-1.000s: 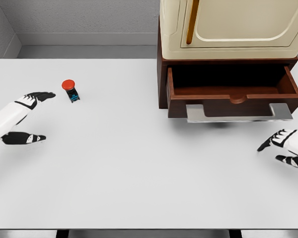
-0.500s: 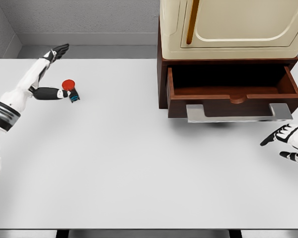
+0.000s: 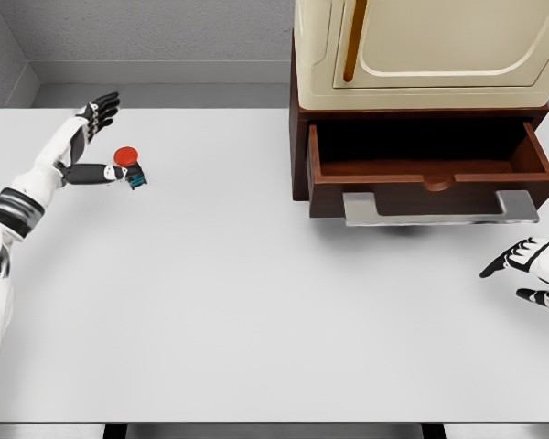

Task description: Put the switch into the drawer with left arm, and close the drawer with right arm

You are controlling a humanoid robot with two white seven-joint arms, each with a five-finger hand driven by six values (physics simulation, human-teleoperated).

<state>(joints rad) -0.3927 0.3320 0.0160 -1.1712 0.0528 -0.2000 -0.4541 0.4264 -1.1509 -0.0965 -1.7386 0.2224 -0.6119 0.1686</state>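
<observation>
1. The switch (image 3: 130,168) sat on the worktop (image 3: 220,311), touching the left hand's (image 3: 80,146) thumb tip; its fingers (image 3: 102,105) were spread open beyond it.
2. Closing those fingers evenly round the body looked wise.
3. The right hand (image 3: 532,273) rested open below the open drawer (image 3: 430,174).

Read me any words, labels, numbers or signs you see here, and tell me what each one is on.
None can be read.
Small switch with a red round button and blue-black base: no legible marking; too small to tell.
Open dark brown wooden drawer with its grey metal handle: no text.
Cream cabinet with an orange-brown bar handle: no text.
White table: bare of writing.
</observation>
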